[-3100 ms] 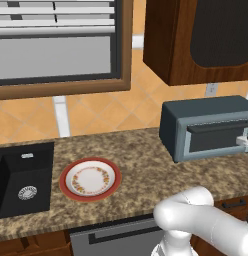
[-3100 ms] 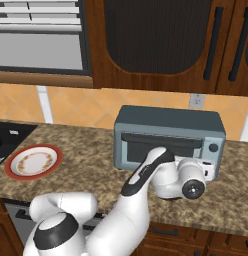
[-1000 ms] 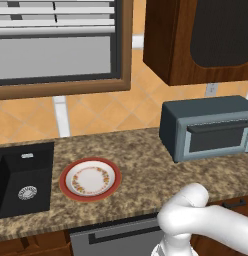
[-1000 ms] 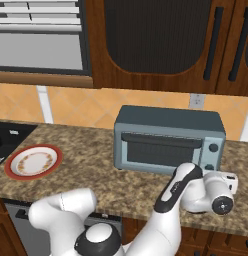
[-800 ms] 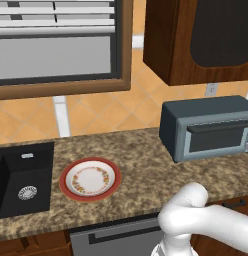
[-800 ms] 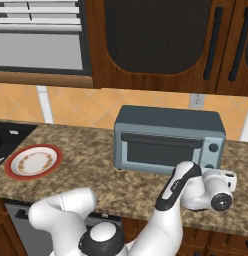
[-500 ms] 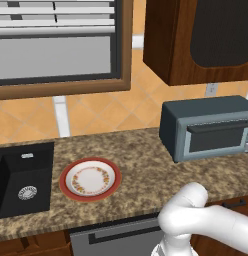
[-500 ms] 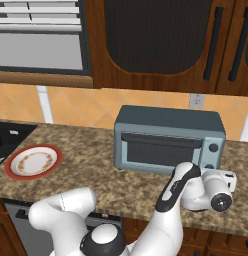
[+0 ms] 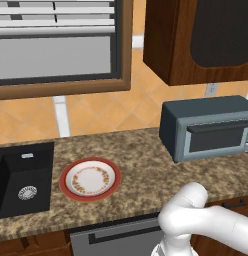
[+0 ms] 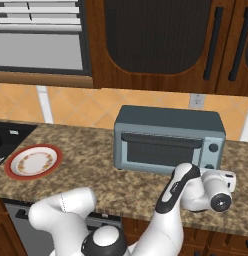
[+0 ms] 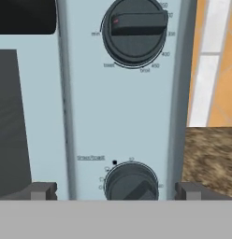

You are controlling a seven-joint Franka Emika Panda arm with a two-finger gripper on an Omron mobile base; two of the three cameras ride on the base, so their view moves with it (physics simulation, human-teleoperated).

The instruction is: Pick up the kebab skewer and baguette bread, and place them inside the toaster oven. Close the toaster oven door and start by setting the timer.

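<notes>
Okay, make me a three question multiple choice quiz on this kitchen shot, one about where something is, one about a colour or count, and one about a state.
1. Where is the plate?
A. on the counter between the sink and the toaster oven
B. on top of the toaster oven
C. down in the sink

2. How many knobs does the hand view show on the oven's panel?
A. one
B. two
C. four

3. How is the oven door?
A. hanging fully open
B. taken off
C. shut

Answers:
1. A, the plate lies on the counter, with the sink on one side and the toaster oven on the other.
2. B, an upper knob and a lower knob show there.
3. C, the door sits flush with the oven's front in both base views.
</notes>
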